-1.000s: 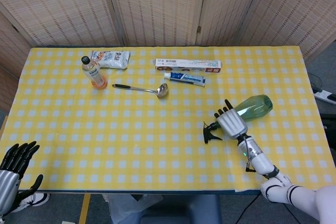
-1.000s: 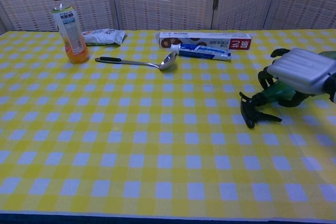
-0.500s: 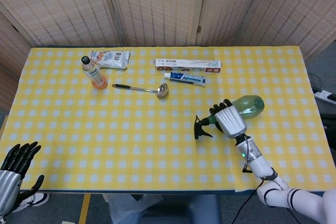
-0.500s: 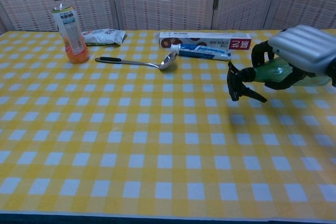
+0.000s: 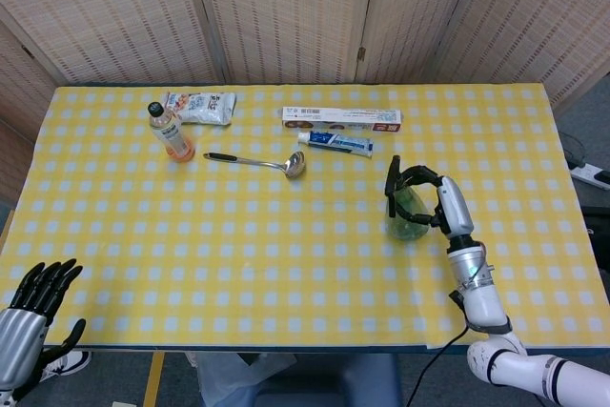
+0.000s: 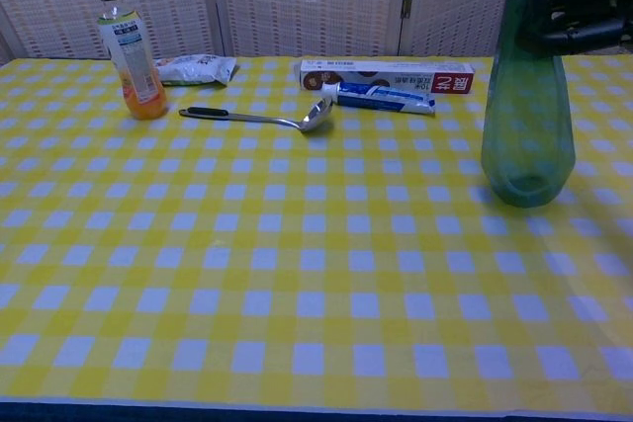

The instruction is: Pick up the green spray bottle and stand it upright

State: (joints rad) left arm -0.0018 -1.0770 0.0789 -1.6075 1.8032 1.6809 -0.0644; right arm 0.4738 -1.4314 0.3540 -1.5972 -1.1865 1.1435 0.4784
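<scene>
The green spray bottle (image 6: 527, 126) stands upright on the yellow checked tablecloth (image 6: 297, 274) at the right, its black spray head at the top edge of the chest view. From the head view the green spray bottle (image 5: 406, 209) shows from above. My right hand (image 5: 440, 199) grips its neck from the right side, fingers (image 6: 574, 9) wrapped round the upper part. My left hand (image 5: 36, 304) hangs off the table's front left corner, fingers apart and holding nothing.
A steel ladle (image 5: 257, 161) lies left of centre at the back. An orange drink bottle (image 5: 170, 132) and a snack packet (image 5: 200, 107) sit at the back left. A baking paper box (image 5: 341, 118) and a toothpaste tube (image 5: 335, 143) lie behind the spray bottle.
My right hand lifted the spray bottle off its side, carried it a little left and turned it upright on the cloth. The left hand barely moved.
</scene>
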